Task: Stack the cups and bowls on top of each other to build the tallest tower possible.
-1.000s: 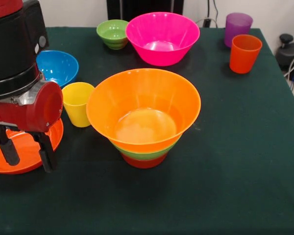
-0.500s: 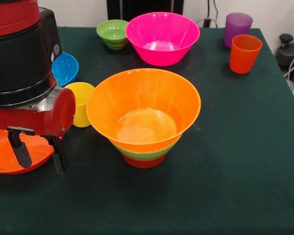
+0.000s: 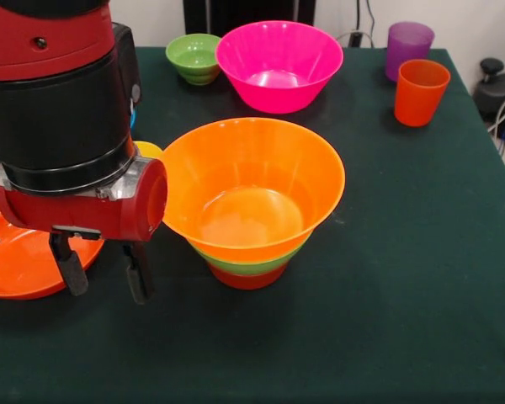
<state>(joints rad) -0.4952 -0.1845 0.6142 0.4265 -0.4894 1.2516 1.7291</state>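
Fingers [image 3: 70, 273] spread apart, empty, beside the tower [image 3: 251, 202]

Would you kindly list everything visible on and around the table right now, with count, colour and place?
tower: one stack of three bowls, yellow-orange over green over red-orange, table centre
pink bowl: one, pink, far side, middle
small green bowl: one, green, far side, left of the pink bowl
shallow bowl: one, orange, left edge, partly behind the gripper
yellow cup: one, yellow, only a sliver showing between arm and tower
orange cup: one, orange, far right
purple cup: one, purple, behind the orange cup
table: one, dark green cloth
arm: one, red and black, left
gripper: one, black fingers, open, empty, beside the shallow bowl
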